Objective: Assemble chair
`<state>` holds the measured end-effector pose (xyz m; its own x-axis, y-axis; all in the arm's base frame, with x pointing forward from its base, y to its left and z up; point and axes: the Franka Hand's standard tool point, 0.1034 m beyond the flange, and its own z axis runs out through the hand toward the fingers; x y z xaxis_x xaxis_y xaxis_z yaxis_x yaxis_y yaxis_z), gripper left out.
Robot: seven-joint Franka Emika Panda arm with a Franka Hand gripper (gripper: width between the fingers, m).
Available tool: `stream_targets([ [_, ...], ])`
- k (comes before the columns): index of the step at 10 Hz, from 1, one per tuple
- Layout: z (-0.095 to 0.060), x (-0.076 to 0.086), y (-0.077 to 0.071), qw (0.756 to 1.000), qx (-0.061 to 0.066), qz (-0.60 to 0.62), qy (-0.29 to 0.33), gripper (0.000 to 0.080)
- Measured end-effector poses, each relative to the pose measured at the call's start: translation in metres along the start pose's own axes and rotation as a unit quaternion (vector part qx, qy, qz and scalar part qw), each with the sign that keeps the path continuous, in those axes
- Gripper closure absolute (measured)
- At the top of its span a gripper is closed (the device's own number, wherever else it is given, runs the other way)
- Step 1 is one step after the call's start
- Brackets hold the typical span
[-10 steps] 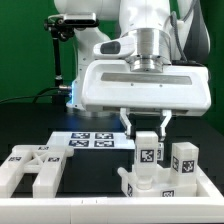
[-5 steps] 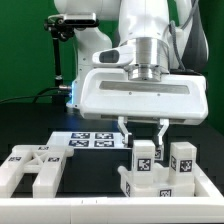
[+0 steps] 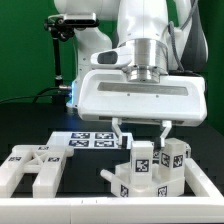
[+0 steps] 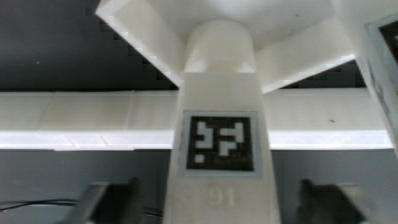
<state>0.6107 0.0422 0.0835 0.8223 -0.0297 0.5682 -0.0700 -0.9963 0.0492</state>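
The white robot arm (image 3: 150, 30) fills the upper half of the exterior view, reaching down at a tilt over the black bench (image 3: 88, 168). At its end the hand (image 3: 142, 139) has a broad white body. Its two dark fingers (image 3: 120, 132) hang down on either side of an upright post of the chair (image 3: 145, 172).

The hand is released. In the wrist view the hand (image 4: 222, 198) shows a clear gap between each finger (image 4: 111, 200) and the chair's (image 4: 219, 80) post, so nothing is clamped.

A white border rail (image 3: 60, 207) runs along the near edge of the bench.

The chair is a chunky white cluster of blocks bearing several black-and-white tags. It sits toward the exterior view's right, just behind the rail. It leans a little rather than standing square, with the tagged post between the fingers and a second tagged block beside it toward the exterior view's right.

A loose white part (image 3: 30, 165) with a long slot lies flat on the bench at the exterior view's left, well apart from the chair.

The marker board (image 3: 88, 140) lies flat behind, between the two.
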Motion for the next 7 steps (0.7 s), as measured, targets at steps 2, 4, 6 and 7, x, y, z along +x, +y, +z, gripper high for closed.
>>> stream_targets([
  [2, 0.0000, -0.0001, 0.0000, 1.000, 0.000, 0.000, 0.000, 0.0191],
  [4, 0.0000, -0.0001, 0.0000, 1.000, 0.000, 0.000, 0.000, 0.0160],
  [6, 0.0002, -0.0005, 0.0003, 1.000, 0.001, 0.000, -0.004, 0.0152],
  [7, -0.0021, 0.0016, 0.0028, 0.999, 0.009, 0.002, -0.035, 0.0150],
])
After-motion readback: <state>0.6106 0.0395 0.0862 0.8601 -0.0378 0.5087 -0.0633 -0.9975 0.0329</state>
